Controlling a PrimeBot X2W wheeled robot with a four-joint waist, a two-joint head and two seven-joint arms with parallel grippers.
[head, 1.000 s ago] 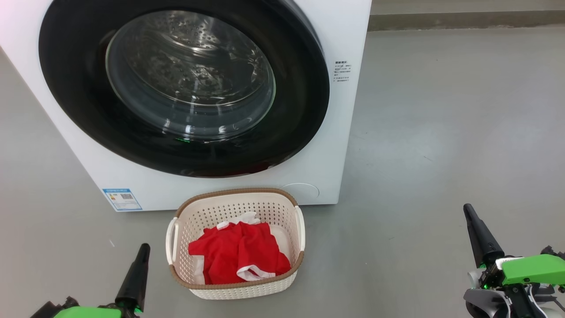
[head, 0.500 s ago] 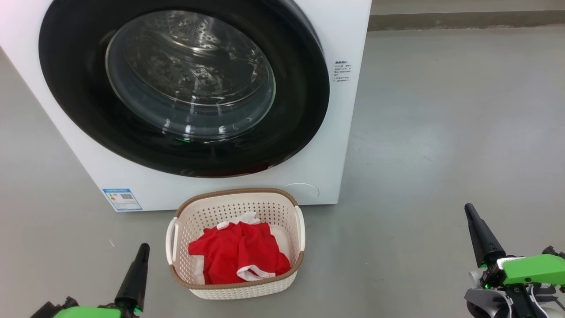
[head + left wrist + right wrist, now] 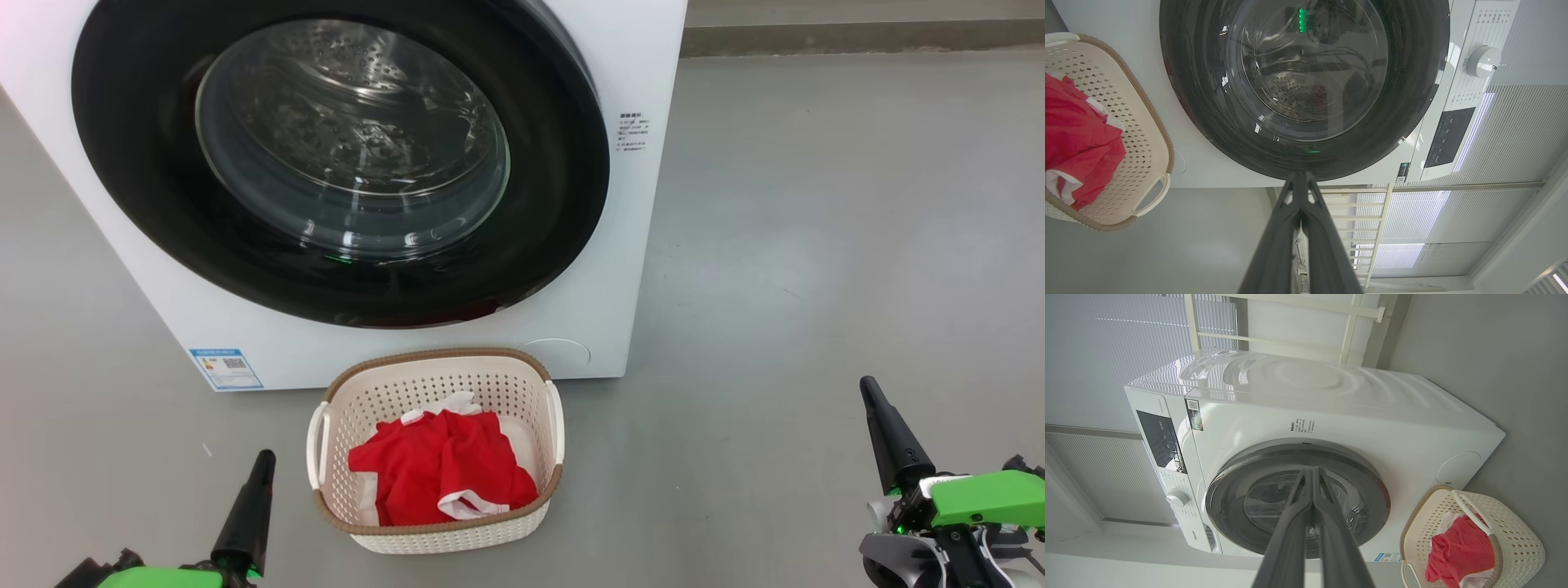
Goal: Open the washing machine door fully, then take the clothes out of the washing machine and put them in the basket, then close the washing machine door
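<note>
Red clothes (image 3: 441,474) lie in the basket (image 3: 445,535), just right of the left gripper (image 3: 265,457) and well left of the right gripper (image 3: 868,385); both grippers' fingers are pressed together, empty. Ahead, the washing machine door (image 3: 563,188) sits closed

left pincer (image 3: 264,464) closed, right pincer (image 3: 870,394) closed

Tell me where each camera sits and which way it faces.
Head: up high, facing down at washer, basket, floor; left gripper lower left, right gripper lower right.
Left wrist: low, rolled sideways, facing the door; own shut fingers at bottom.
Right wrist: low, rolled sideways, facing the washer's front; own shut fingers.
Shared: door, basket with clothes.
</note>
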